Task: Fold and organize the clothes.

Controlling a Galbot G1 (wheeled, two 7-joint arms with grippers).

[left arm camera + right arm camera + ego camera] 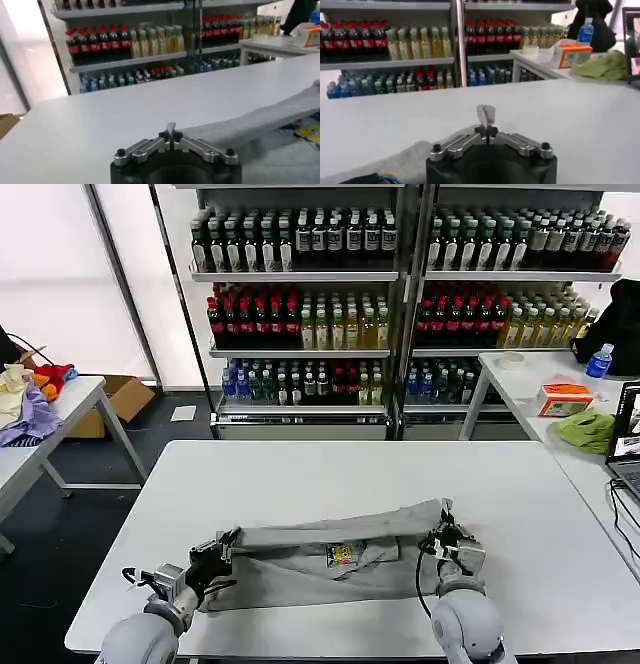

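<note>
A light grey T-shirt (330, 559) with a small multicoloured print lies across the near part of the white table (330, 469). Its far edge is lifted into a taut band between both grippers. My left gripper (222, 546) is shut on the shirt's left end, with a tab of grey cloth (171, 128) pinched between its fingers. At the shirt's right end my right gripper (447, 534) is shut on a corner, and a small flap of fabric (486, 115) sticks up from its closed jaws. In the left wrist view the grey band (260, 120) runs off toward the other arm.
Shelves of bottles (300, 304) stand behind the table. A side table on the right holds a green cloth (587, 429), an orange box (563, 397) and a laptop (625, 439). On the left, another table carries coloured fabrics (30, 399).
</note>
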